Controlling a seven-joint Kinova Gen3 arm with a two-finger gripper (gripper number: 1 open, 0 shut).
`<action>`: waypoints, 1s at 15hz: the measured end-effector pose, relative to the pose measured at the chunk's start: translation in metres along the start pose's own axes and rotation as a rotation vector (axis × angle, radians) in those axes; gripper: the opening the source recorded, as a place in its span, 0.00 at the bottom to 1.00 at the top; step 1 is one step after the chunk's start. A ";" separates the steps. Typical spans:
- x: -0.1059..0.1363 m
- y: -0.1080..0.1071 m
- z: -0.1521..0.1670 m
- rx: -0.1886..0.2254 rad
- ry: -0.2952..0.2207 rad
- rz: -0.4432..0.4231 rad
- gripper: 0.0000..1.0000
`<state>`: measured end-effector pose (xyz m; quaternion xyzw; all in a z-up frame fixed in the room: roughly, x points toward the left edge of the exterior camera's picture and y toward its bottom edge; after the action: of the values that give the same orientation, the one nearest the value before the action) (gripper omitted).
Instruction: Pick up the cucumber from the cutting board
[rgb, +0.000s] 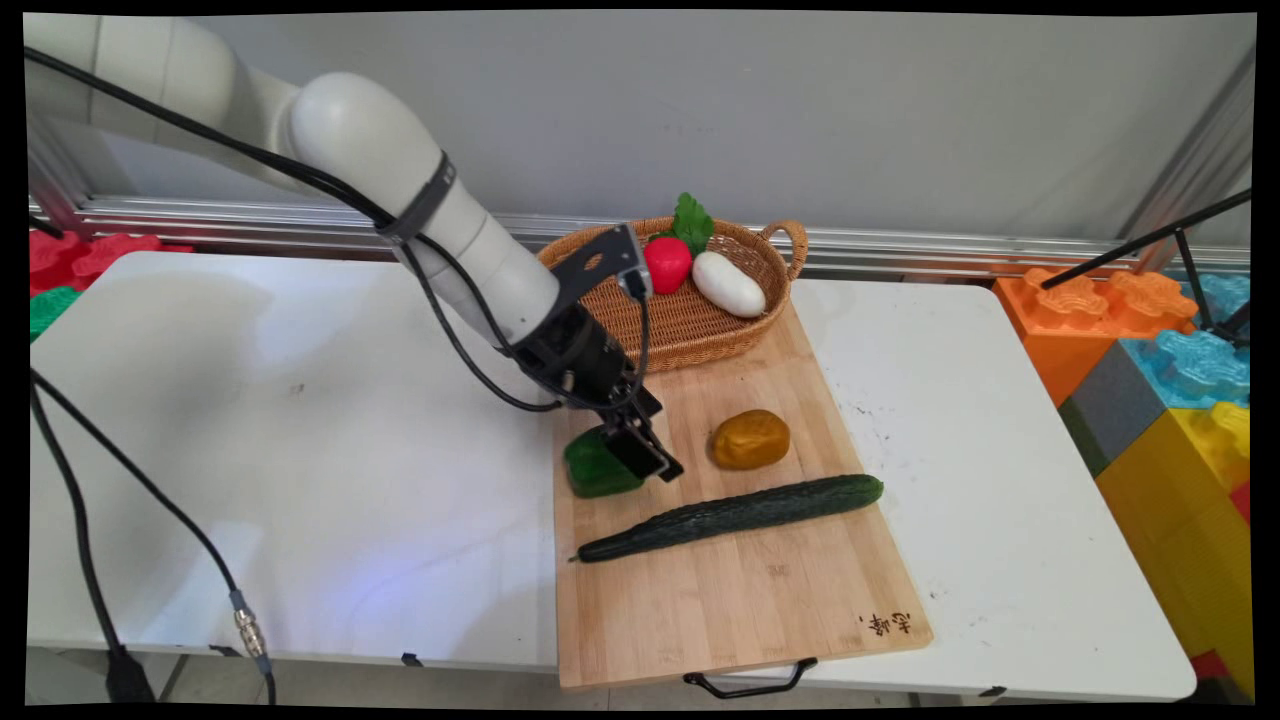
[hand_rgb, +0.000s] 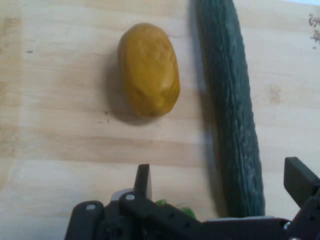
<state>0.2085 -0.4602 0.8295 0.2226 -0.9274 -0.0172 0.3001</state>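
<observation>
From the main view, you see your gripper (rgb: 640, 450) low over the bamboo cutting board (rgb: 730, 590), its fingers spread, right at the green pepper (rgb: 598, 466) on the board's left edge; whether they touch it, you cannot tell. The potato (rgb: 750, 439) lies at 3 o'clock of the gripper, the cucumber (rgb: 735, 515) at 4 o'clock, and the wicker basket (rgb: 690, 320) at 12.

The hand view shows you the spread fingertips (hand_rgb: 143, 179) apart, the cucumber's end between them, with potato (hand_rgb: 149, 69) and cucumber (hand_rgb: 232, 110) side by side beyond and only a sliver of the pepper (hand_rgb: 175, 207).
</observation>
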 end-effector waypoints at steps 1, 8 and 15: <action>0.002 0.002 0.004 -0.003 0.000 -0.006 1.00; 0.010 0.022 0.039 -0.034 -0.021 -0.035 1.00; 0.016 0.039 0.079 -0.016 -0.042 -0.033 1.00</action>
<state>0.1372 -0.4397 0.7801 0.2352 -0.9295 -0.0342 0.2821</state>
